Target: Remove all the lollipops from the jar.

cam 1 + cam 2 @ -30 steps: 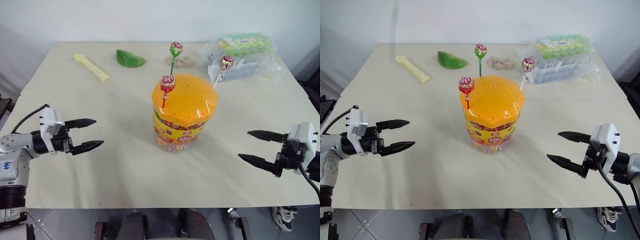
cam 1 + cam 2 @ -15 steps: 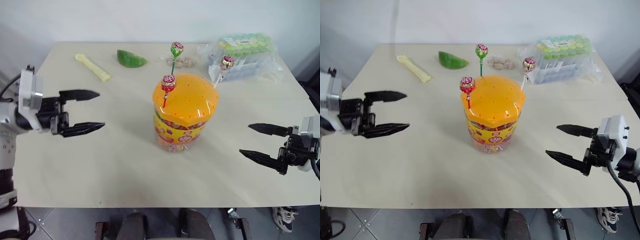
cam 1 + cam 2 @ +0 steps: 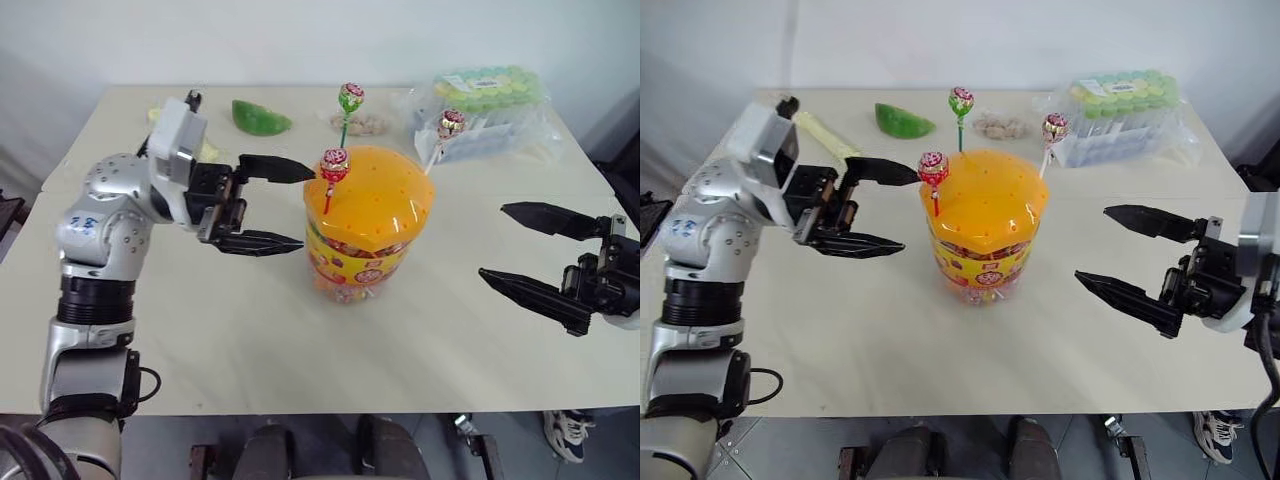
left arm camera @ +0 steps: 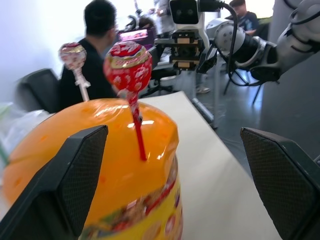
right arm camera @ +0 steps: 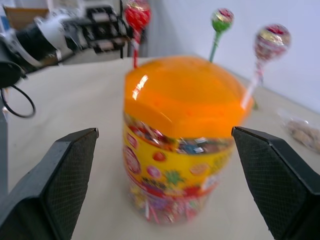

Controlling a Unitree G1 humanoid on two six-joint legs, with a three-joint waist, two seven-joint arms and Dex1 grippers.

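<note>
Jar (image 3: 368, 235) mid-bench, all three lollipops standing in lid holes. Left pincer (image 3: 291, 205) wide open, empty, level, upper finger tip beside red lollipop (image 3: 334, 165). Right pincer (image 3: 526, 250) wide open, empty, off jar's right side. Advice: straddle red stick under candy head, close gently, lift straight up without tipping jar.
</note>
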